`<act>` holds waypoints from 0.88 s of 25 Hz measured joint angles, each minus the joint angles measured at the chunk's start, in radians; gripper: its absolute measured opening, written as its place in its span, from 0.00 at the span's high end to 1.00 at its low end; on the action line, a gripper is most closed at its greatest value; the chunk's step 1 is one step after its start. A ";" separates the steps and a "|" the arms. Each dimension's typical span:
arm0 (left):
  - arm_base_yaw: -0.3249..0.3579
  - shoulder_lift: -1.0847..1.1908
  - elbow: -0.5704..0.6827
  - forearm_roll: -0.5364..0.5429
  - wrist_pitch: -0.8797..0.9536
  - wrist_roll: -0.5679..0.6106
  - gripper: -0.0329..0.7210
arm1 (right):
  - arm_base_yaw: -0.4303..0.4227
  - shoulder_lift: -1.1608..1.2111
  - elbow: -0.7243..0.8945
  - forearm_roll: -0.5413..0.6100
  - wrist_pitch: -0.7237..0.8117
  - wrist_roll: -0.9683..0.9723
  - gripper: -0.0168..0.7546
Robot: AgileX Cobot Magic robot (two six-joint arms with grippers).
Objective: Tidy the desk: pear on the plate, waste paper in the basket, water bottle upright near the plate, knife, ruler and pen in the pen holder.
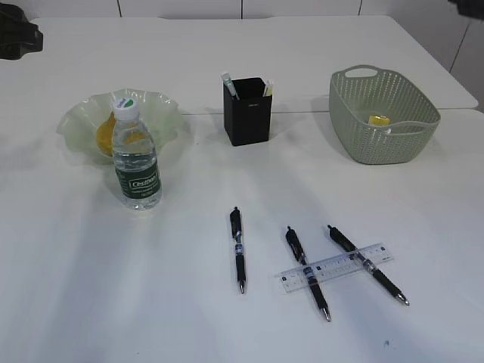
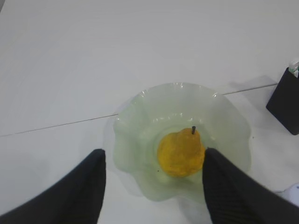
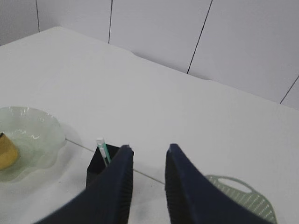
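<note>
Currently both grippers are empty: left gripper (image 2: 154, 161) stands wide apart above the plate (image 2: 135, 116) w/ nothing between its fingers, right gripper (image 3: 148, 151) hangs high w/ a narrow gap, holding nothing, looking down toward the pen holder (image 1: 245, 110). The left gripper shows at the top left of the exterior view. Done, judging by layout: pear (image 2: 181, 153) lies in the plate, stem pointing away from the wrist cam; water bottle (image 1: 136, 155) stands upright, cap up, just in front of the plate; yellow waste paper (image 1: 378, 119) sits in the basket (image 1: 412, 140); pen holder already carries a couple of items, ID unclear. Remaining on the bench (image 1: 113, 287): left pen (image 1: 239, 248), long axis running near–far, tip toward the cam; middle pen (image 1: 307, 273) and right pen (image 1: 367, 264), both slanted w/ tips toward near-right; ruler (image 1: 334, 267), long axis approx. left–right, right end slightly farther, lying across the middle and right pens, so it is propped, not flat. Risks: gripping the ruler first may slip (thin, clear, hard to sense) and roll the pens beneath; pulling a pen from under it would drag or flip the ruler. Pen holder opening is small and part-filled, so a tilted insert may catch the rim or tip the holder. Suggest left pen first, since it lies apart.
</note>
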 joint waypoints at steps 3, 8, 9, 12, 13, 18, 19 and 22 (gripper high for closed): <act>0.000 0.000 0.000 -0.007 0.000 0.000 0.34 | 0.000 -0.040 0.079 -0.016 -0.041 0.000 0.74; 0.000 0.000 0.000 -0.011 0.007 0.000 0.34 | 0.000 -0.103 0.206 -0.031 -0.114 0.000 0.74; 0.000 0.000 0.000 -0.015 0.012 0.000 0.34 | 0.000 -0.112 0.228 -0.032 -0.116 0.000 0.74; 0.000 0.000 0.000 -0.022 0.027 0.000 0.34 | 0.000 -0.128 0.277 -0.034 -0.107 0.000 0.74; 0.000 0.000 0.000 -0.022 0.029 0.000 0.34 | 0.000 -0.131 0.282 -0.034 -0.091 0.000 0.74; 0.000 0.000 0.000 -0.022 0.035 0.000 0.34 | 0.000 -0.133 0.293 -0.048 0.004 0.000 0.74; 0.000 0.000 0.000 -0.022 0.038 0.000 0.34 | 0.000 -0.133 0.293 -0.050 0.015 0.000 0.74; 0.000 0.000 0.000 -0.022 0.047 0.000 0.34 | 0.000 -0.133 0.296 -0.056 0.036 0.000 0.74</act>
